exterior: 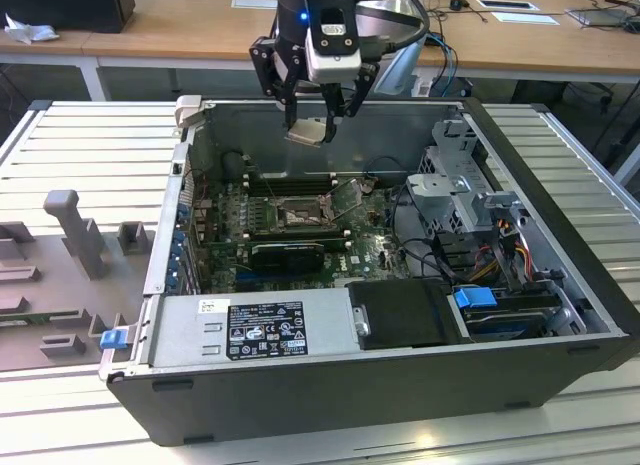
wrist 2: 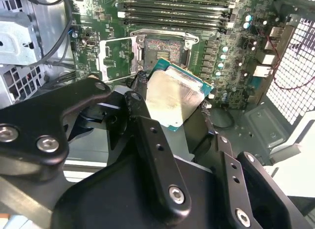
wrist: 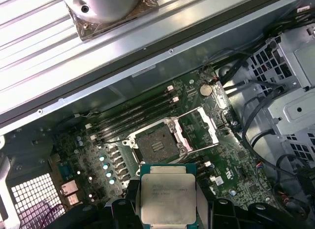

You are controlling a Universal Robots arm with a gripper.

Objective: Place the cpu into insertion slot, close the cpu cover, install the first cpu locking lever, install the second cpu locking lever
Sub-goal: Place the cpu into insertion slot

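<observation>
One cpu (exterior: 305,135), clamped in your claw (exterior: 313,127), hangs above the open computer case (exterior: 330,390) near its far wall. One insertion slot (exterior: 298,215) lies uncovered on the motherboard (exterior: 372,250) below, cpu cover (exterior: 346,197) swung open on the exterior view's right.

We see the cpu (wrist: 168,199), a pale silvery square with a green edge, held tilted in the gripper (exterior: 312,127) well above the insertion slot (wrist: 155,146). This slot is dark, square and empty; the cpu cover (wrist: 199,128), a thin silvery frame, lies flipped open beside it
</observation>
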